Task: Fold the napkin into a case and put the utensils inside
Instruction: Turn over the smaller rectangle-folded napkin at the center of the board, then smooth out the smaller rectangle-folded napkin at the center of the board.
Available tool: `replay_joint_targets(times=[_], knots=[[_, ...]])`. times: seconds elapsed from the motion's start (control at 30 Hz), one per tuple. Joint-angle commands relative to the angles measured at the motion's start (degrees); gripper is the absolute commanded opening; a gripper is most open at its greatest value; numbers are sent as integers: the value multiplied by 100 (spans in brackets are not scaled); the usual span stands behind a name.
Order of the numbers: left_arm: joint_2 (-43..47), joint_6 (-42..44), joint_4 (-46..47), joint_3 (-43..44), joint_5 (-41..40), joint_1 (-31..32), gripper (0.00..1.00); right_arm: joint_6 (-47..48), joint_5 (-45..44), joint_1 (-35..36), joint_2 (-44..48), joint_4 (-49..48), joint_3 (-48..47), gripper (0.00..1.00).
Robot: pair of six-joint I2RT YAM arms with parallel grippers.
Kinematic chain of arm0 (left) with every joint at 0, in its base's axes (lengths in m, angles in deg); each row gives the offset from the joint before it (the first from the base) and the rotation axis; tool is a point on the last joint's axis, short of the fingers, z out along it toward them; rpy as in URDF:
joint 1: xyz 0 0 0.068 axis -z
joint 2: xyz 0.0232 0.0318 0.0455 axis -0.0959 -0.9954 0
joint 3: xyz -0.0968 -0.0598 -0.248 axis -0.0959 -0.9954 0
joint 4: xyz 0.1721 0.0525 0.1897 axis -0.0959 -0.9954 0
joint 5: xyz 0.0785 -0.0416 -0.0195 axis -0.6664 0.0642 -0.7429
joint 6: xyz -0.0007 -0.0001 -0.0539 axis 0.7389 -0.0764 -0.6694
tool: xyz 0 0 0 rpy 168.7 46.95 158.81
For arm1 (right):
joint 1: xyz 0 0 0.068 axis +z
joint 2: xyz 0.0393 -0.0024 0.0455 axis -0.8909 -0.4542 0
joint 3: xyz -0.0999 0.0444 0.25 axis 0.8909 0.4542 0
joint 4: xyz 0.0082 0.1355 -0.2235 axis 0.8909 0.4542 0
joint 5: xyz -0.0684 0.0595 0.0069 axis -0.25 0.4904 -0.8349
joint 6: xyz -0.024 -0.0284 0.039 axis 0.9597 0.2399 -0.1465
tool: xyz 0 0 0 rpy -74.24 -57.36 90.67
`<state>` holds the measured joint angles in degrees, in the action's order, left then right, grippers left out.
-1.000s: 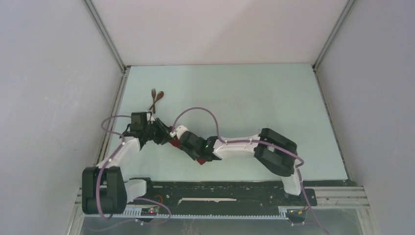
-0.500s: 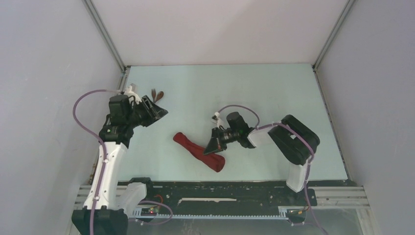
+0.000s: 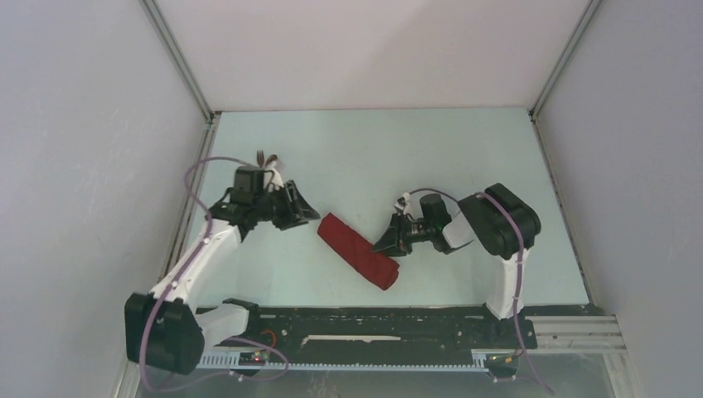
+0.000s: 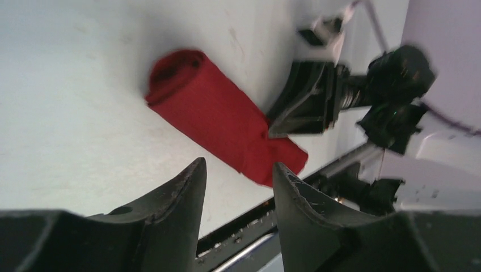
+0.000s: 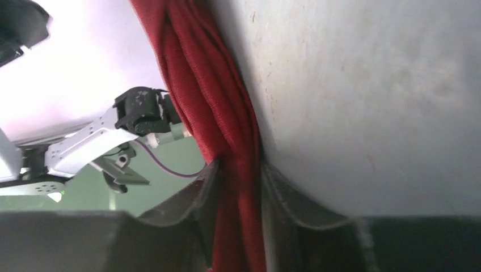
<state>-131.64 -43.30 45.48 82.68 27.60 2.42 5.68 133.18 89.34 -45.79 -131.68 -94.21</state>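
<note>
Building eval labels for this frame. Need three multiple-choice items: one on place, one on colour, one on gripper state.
1. Where does the napkin lie?
A) against the far wall
B) between the left gripper and the right gripper
C) on the arm bases

2. What colour is the napkin?
A) white
B) blue
C) dark red

3. What is the right gripper doing?
A) shut on the napkin
B) open, holding nothing
C) out of view

Answers:
1 B, the top view shows it lying between them.
2 C, it is red in every view.
3 A, the right wrist view shows it clamped on the cloth.
</note>
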Motion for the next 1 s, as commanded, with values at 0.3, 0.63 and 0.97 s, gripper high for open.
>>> replay_joint_targets(times=[0.3,0.63,0.97], knots=[[-2506,-1728,3345,-295,647,1317,20,3495,-3666,846,3493,7912,-1586,65],[-4111,-1582,3304,41,-39,1122,12,2251,-2420,1663,3314,5391,-431,66],[-2955,-963,2257,385,-177,1161,38,2855,-3648,1944,3762,7218,-982,66]])
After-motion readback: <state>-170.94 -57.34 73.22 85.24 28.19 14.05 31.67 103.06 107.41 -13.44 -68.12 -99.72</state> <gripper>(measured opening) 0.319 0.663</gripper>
